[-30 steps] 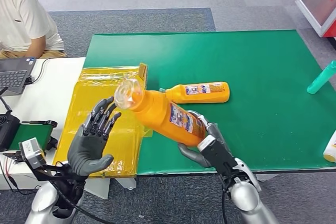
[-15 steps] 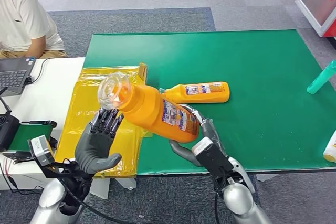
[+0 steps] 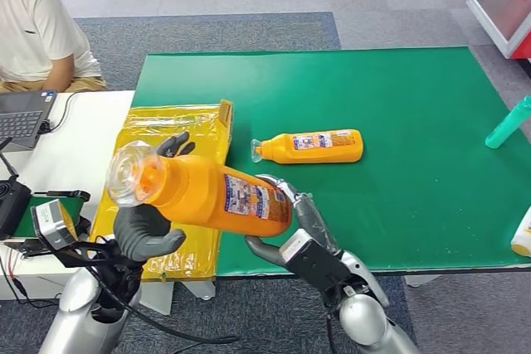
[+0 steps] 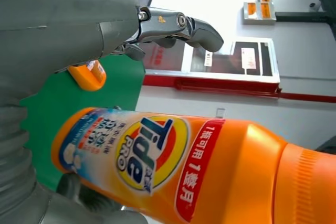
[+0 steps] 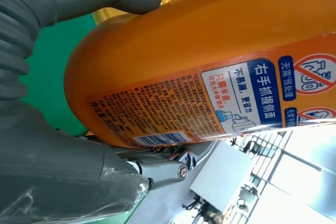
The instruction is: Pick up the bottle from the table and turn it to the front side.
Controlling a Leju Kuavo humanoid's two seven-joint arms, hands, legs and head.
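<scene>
Glossy orange plastic bottle (image 3: 207,196) lies gripped in right robot hand (image 3: 294,234).

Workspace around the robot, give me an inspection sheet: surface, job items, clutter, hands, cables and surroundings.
Surface: green mat on the table, a yellow plastic sheet at its left edge.
Job's things: held orange bottle lifted off the table, lying sideways, clear cap toward the robot's left; Tide front label faces the left wrist camera.
Clutter: second orange bottle lying on the mat; teal bottle and a white and yellow bottle at the right edge.
Hands: right hand grips the bottle's base; left hand under its neck end, fingers spread.
Cables: black cable along the left arm.
Surroundings: laptop, seated person, grey carpet.
</scene>
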